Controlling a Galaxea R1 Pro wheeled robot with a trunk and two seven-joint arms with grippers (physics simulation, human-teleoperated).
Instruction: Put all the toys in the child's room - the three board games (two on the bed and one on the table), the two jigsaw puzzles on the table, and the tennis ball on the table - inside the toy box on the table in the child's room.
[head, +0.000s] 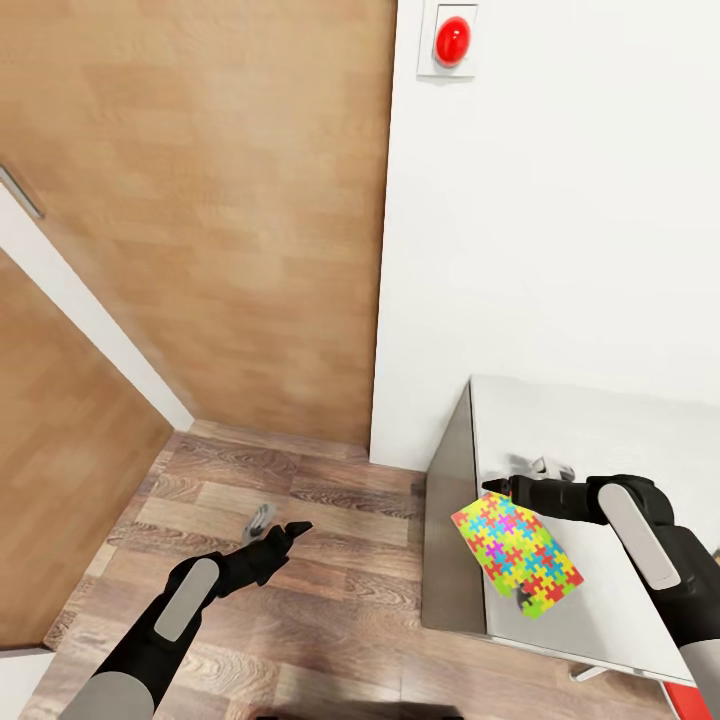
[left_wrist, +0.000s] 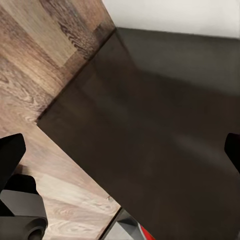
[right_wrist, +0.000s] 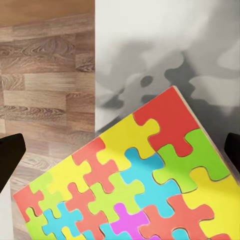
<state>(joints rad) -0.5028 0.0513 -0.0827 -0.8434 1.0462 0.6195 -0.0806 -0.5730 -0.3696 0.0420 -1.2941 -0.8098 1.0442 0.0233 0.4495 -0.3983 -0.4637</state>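
Observation:
A jigsaw puzzle (head: 516, 556), a flat board of bright interlocking pieces, lies at the near-left corner of the pale grey-white table (head: 610, 440), with one corner poking past the table's edge. My right gripper (head: 515, 478) hovers just over the puzzle's far end and is open. In the right wrist view the puzzle (right_wrist: 145, 185) spreads below the wide-apart black fingertips (right_wrist: 10, 160), with the mottled table top (right_wrist: 150, 45) behind it. My left gripper (head: 278, 526) hangs open and empty over the wood floor, left of the table. The toy box is out of view.
A light wooden door panel (head: 220, 200) and a white wall with a red button (head: 452, 40) stand behind. Wood-plank floor (head: 300, 600) lies left of the table's dark side panel (left_wrist: 165, 125). A red object (head: 682, 700) shows at the lower right.

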